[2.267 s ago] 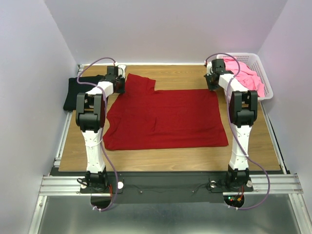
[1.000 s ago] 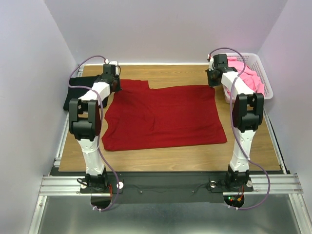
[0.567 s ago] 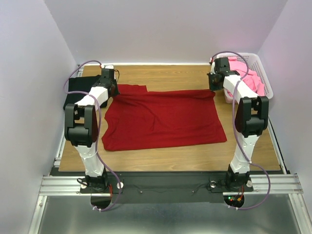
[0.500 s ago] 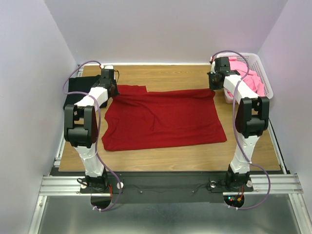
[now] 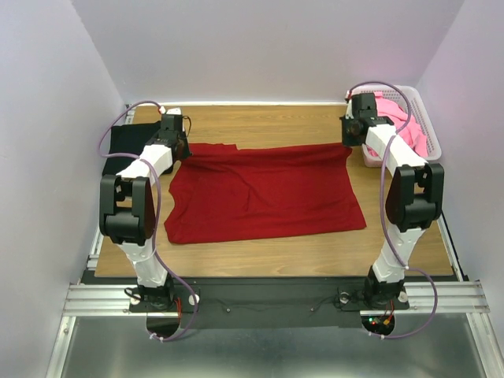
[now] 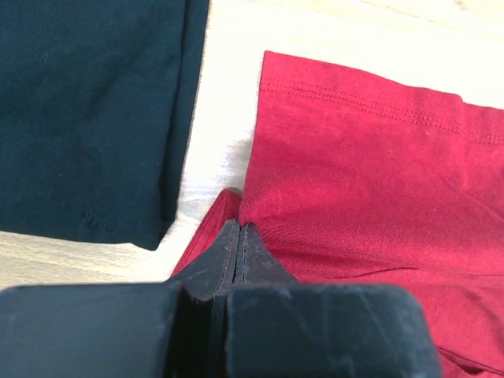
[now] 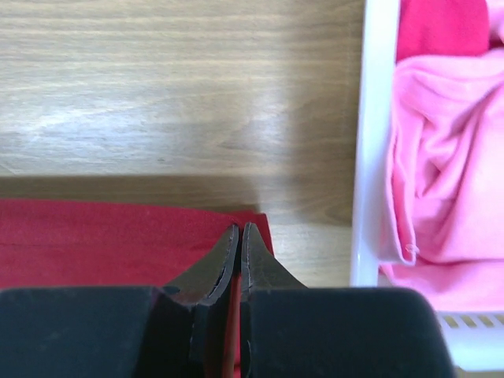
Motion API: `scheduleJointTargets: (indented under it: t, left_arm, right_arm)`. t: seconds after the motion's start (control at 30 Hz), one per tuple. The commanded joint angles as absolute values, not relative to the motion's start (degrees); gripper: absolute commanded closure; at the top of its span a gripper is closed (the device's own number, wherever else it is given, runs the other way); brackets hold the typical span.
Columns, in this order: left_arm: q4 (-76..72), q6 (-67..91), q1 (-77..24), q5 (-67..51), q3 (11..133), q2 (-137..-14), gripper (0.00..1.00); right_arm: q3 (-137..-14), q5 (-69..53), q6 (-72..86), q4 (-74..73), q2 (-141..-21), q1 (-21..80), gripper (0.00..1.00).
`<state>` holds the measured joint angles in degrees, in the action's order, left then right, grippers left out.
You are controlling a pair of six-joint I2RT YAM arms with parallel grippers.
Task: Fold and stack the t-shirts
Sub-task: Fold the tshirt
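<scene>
A dark red t-shirt (image 5: 264, 193) lies spread over the middle of the wooden table (image 5: 268, 122). My left gripper (image 5: 179, 150) is shut on its far left corner, the cloth (image 6: 378, 181) bunching at the closed fingertips (image 6: 239, 230). My right gripper (image 5: 348, 144) is shut on the far right corner, red fabric (image 7: 118, 240) pinched between the closed tips (image 7: 239, 230). A folded black t-shirt (image 5: 126, 146) lies at the far left, dark (image 6: 87, 110) in the left wrist view. Bright pink t-shirts (image 5: 398, 122) fill the basket, also pink (image 7: 449, 181) in the right wrist view.
The white lattice basket (image 5: 429, 126) stands at the far right corner, its rim (image 7: 370, 142) close beside my right gripper. White walls enclose the table on three sides. A metal rail (image 5: 268, 295) runs along the near edge by the arm bases.
Both grippers have risen with the shirt's far edge, lifting it off the table; the collar and sleeve that lay at the far left have been pulled over.
</scene>
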<state>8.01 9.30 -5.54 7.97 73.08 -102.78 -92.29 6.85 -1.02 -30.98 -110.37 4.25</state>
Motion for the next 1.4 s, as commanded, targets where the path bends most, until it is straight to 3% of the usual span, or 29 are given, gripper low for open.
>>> scheduleJointTargets:
  t: [0.0, 0.53, 1.37]
  left_arm:
    - [7.91, 8.88, -5.36, 9.93, 73.38, -98.26, 1.00]
    - [9.49, 8.44, -6.33, 8.17, 75.32, -98.17, 1.00]
    - [14.85, 11.07, -6.42, 11.78, 69.17, -92.46, 1.00]
  right_arm:
    - [-91.76, 12.91, -0.18, -28.13, -106.70, 4.31, 1.00]
    - [-93.78, 18.63, -0.26, -27.25, -106.53, 4.31, 0.99]
    - [-83.76, 17.84, 4.66, -27.25, -101.96, 4.22, 1.00]
